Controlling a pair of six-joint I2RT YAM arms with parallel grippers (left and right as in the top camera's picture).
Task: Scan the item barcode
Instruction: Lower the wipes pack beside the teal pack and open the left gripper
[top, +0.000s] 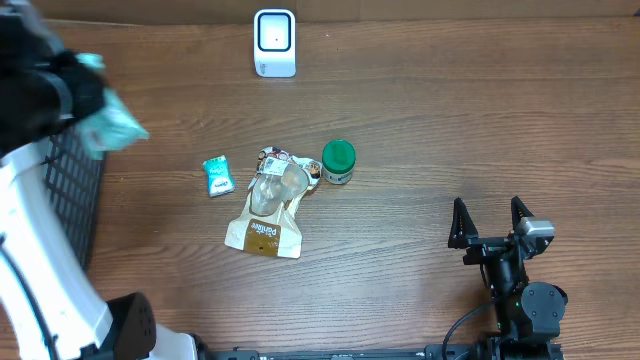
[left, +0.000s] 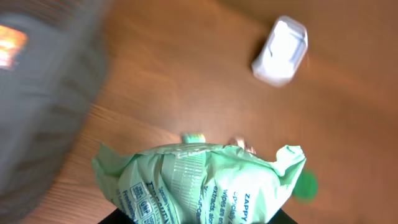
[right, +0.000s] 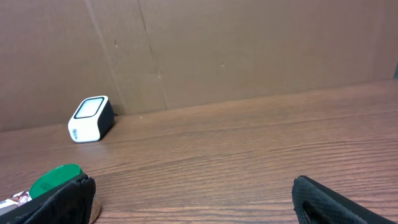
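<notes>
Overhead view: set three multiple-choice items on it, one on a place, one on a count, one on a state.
1. Where is the scanner?
A. At the far edge of the table, near the middle
B. At the near edge
C. At the right edge

2. How many items lie loose mid-table?
A. One
B. Three
C. Five

3. The green pack is
A. lying flat on the table
B. held up by the left gripper
C. resting on the scanner

Answers: 1 A, it stands alone at the top of the view. 2 B, a teal sachet, a pouch and a green-lidded jar. 3 B, it hangs at the gripper's tip, clear of the tabletop.
</notes>
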